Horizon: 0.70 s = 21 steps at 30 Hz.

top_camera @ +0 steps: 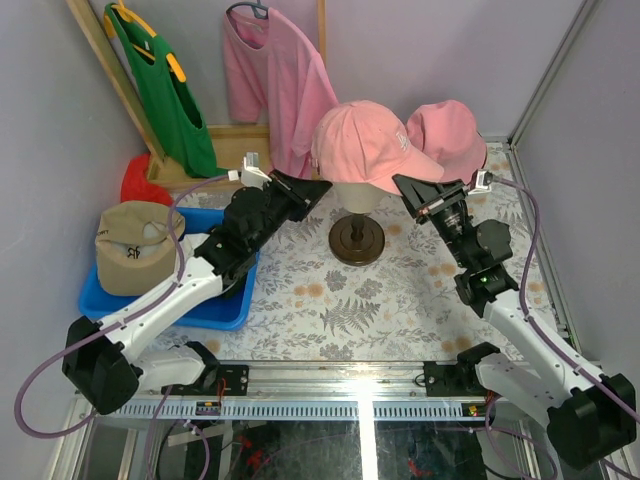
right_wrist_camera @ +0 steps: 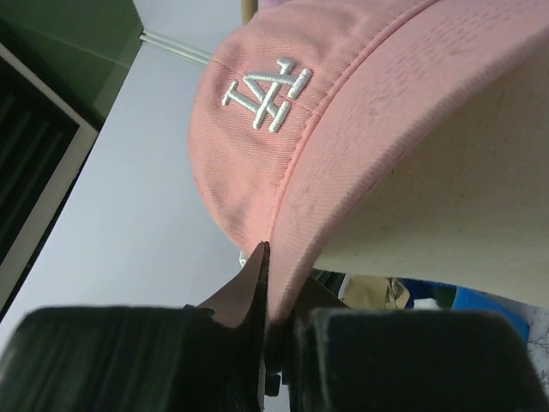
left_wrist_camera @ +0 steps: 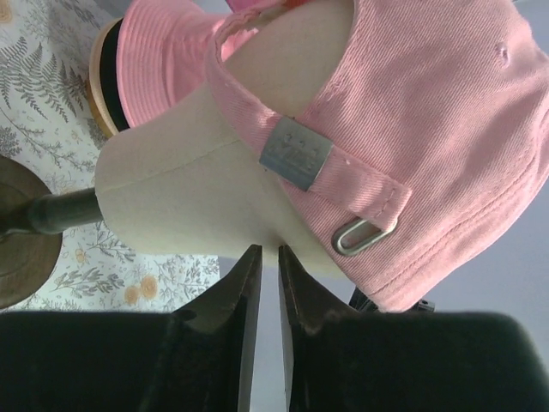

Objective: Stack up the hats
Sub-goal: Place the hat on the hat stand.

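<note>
The desk [top_camera: 400,300], covered with a fern-and-flower cloth, stood inside pale purple walls, with a pink shirt [top_camera: 285,90] on a hanger at the far edge. Near the left edge sat a blue tray [top_camera: 225,312] holding the tan cap [top_camera: 135,250] with dark lettering. The pink cap [top_camera: 360,145] sat on the mannequin head [top_camera: 357,197] at the middle of the desk, its brim pointing toward the right edge. The pink bucket hat [top_camera: 450,130] was just behind it, toward the far right corner; whether the two touched could not be told. No dark green cap could be made out.

The right gripper [right_wrist_camera: 273,262] was closed on the rim of the pink cap's brim, the fabric pinched between its jaws. The left gripper [left_wrist_camera: 267,251] was at the back of the same cap, just below the strap [left_wrist_camera: 343,180], its jaws only a sliver apart and holding nothing.

Judged from this, the stacking had barely begun. No hat was seen lying on another, and the tan cap lay well apart from the pink ones. The pink cap seemed to be the hat in hand, and everything else was left to do.
</note>
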Each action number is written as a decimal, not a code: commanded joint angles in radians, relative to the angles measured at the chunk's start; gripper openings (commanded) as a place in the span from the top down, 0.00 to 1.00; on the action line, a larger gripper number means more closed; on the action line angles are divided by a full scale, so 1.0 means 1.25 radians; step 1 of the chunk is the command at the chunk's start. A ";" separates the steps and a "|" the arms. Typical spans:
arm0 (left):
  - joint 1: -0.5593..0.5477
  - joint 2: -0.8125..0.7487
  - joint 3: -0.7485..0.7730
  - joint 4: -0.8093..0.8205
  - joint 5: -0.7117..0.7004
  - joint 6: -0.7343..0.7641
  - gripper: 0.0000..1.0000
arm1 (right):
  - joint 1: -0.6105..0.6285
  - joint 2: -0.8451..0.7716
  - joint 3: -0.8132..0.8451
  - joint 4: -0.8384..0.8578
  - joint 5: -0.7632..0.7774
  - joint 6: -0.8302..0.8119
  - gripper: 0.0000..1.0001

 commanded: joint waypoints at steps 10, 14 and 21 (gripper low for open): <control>0.054 0.067 0.084 0.083 0.079 -0.012 0.86 | 0.117 0.021 0.134 -0.286 0.085 -0.142 1.00; 0.054 0.048 0.049 0.095 0.067 -0.027 0.86 | 0.116 0.021 0.205 -0.377 0.045 -0.253 1.00; 0.056 0.065 0.063 0.094 0.069 -0.034 0.86 | 0.111 0.037 0.333 -0.558 0.006 -0.410 1.00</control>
